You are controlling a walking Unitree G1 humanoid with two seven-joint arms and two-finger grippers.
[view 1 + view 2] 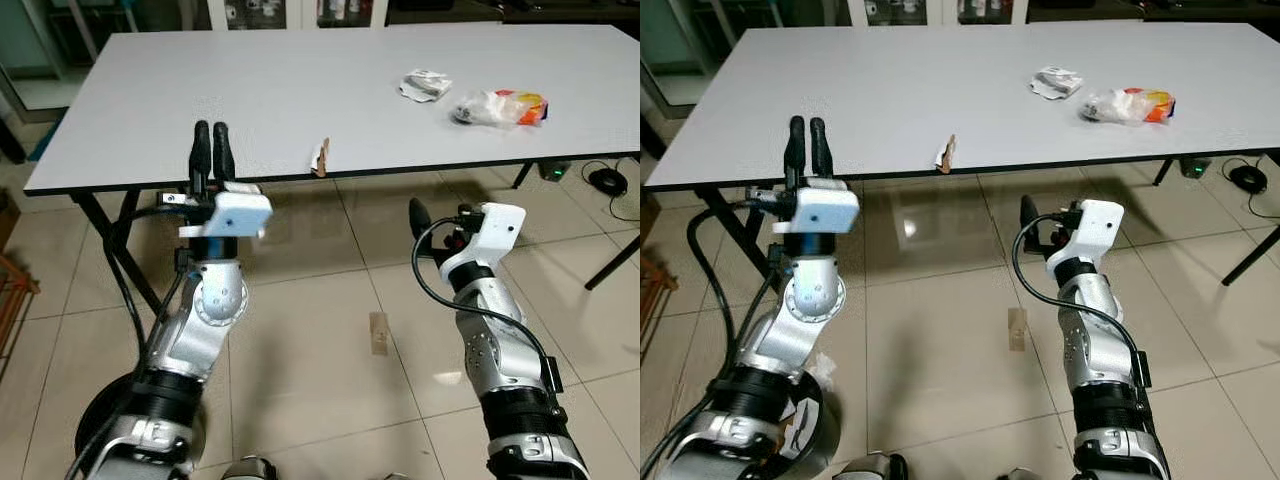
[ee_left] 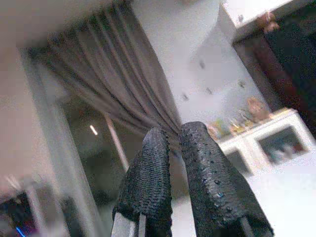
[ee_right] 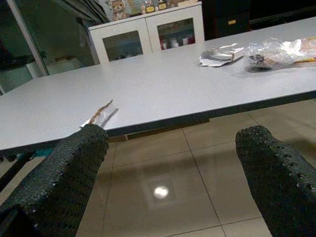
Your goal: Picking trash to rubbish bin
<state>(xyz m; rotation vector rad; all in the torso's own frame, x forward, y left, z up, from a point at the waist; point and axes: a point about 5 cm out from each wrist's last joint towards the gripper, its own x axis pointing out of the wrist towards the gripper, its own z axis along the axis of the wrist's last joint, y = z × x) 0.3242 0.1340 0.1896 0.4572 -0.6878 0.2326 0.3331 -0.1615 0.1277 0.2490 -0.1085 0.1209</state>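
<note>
Right gripper (image 1: 425, 232) hangs low in front of the table (image 1: 300, 90), a little above the level of its top and over the tiled floor (image 1: 320, 350), fingers spread wide with nothing between them, so the step in hand looks like the reach for the first piece of trash. To do it well I'd judge the arm has to stay above the tabletop as it goes forward, or the fingers will meet the table edge; then come in level and close only once the piece sits between the pads. The left gripper (image 1: 212, 150) is raised at the table's near edge, its two fingers pressed together, holding nothing. A small brown scrap (image 1: 378, 333) lies on the floor between the arms. Nearest piece on the table is a thin wrapper strip (image 1: 321, 157), brownish and white, right at the near edge and slightly overhanging it: flat and light, so a careless nudge could tip it off. Farther back, toward the right, a crumpled silvery-white wrapper (image 1: 425, 85), and just beside it a clear plastic bag (image 1: 498, 107) with orange and yellow inside, puffy and easy to pinch.
</note>
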